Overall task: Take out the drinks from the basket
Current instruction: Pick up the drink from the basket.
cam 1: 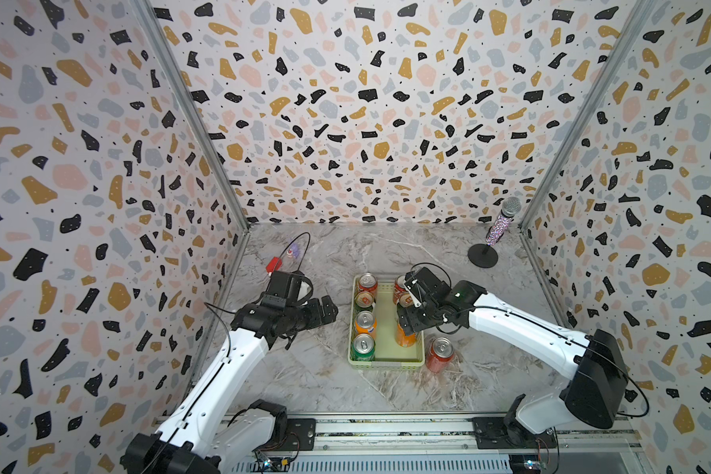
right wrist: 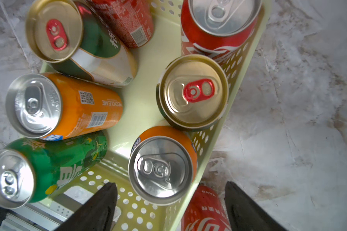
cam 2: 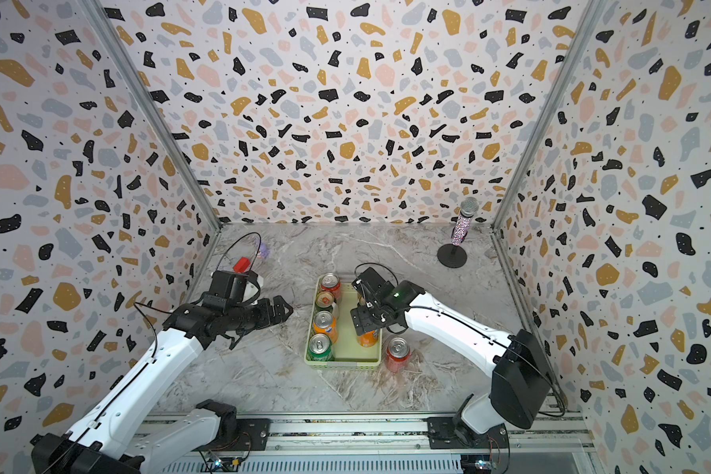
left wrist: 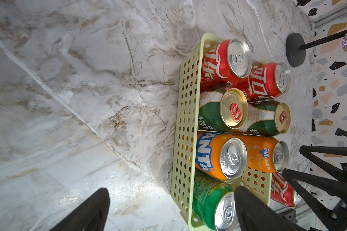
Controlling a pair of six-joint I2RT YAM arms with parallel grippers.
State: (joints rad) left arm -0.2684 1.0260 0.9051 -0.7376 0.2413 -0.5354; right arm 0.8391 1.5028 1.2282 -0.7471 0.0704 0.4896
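Seven soda cans (cam 1: pixel 365 324) stand in a pale green basket (cam 1: pixel 386 363).
Right claw (right wrist: pixel 169 185) hangs wide open over an orange can (right wrist: pixel 162 170), gripping nothing; left claw (left wrist: pixel 171 191) open, empty.

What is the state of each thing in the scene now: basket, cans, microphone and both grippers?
basket: holds seven cans, one corner empty.
cans in basket: seven, all standing.
red can: out, standing on the table beside the basket.
right gripper: open, empty, above the basket.
left gripper: open, empty, beside the basket.
microphone: upright.
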